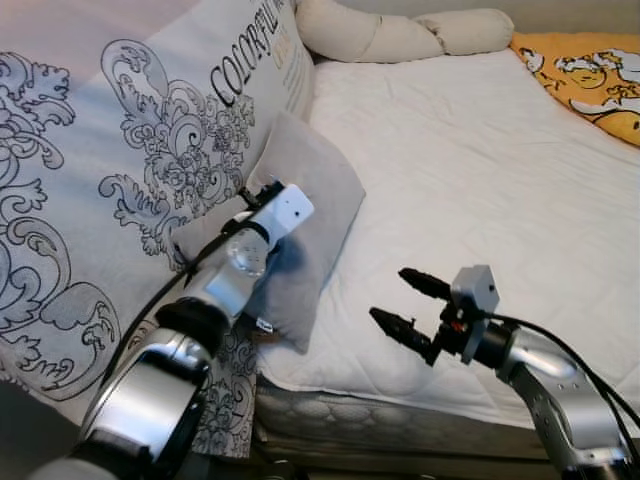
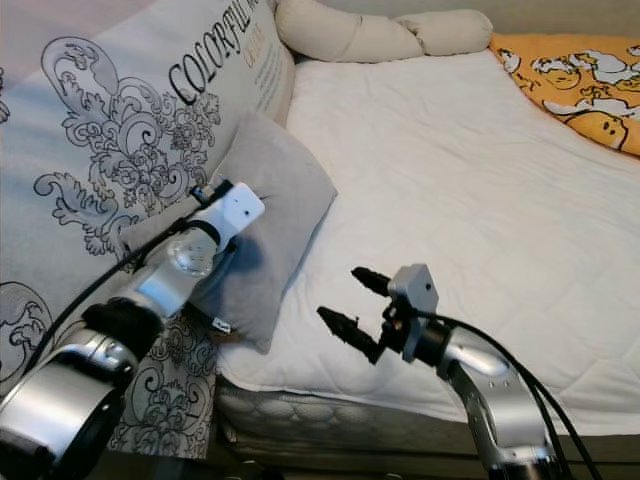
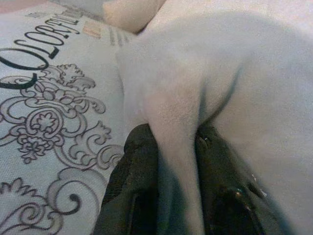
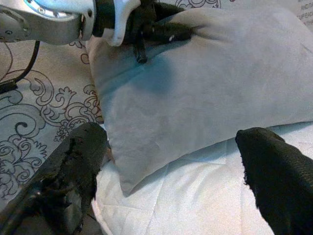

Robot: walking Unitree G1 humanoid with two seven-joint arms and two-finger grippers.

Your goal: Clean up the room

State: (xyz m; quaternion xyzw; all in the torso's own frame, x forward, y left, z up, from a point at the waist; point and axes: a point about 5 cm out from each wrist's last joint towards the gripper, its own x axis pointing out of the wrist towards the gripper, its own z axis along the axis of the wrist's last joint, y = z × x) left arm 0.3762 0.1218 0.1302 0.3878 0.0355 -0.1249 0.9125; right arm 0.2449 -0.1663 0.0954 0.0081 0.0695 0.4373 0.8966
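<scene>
Left arm reaches forward and up from the lower left, silver forearm angled toward the bed, wrist camera housing uppermost. Left gripper (image 3: pixel 176 161) is clamped on a fold of the grey pillow (image 1: pixel 310 215): in the left wrist view the two black fingers (image 3: pixel 137 176) sit on either side of a pinched ridge of grey fabric. Grey pillow stands on edge at the bed's left side, leaning against the large patterned cushion (image 1: pixel 110 170), which carries black scroll ornament and the lettering "COLORFUL". Pillow's long axis runs diagonally, upper corner toward the head of the bed, lower corner just short of the mattress edge. One flat face turns out toward the mattress, the other rests on the cushion. Bed surface is a white quilted mattress pad (image 1: pixel 470 180), lightly wrinkled. A cream bolster (image 1: pixel 400 35) lies across the far end; an orange printed pillow (image 1: pixel 590 75) sits at the far right corner. Right arm comes in from the lower right, bent at the elbow, held above the mattress near its front edge. Right gripper (image 1: pixel 410 305) points left at the grey pillow, fingers spread apart, holding nothing, close to the pillow but not touching.
</scene>
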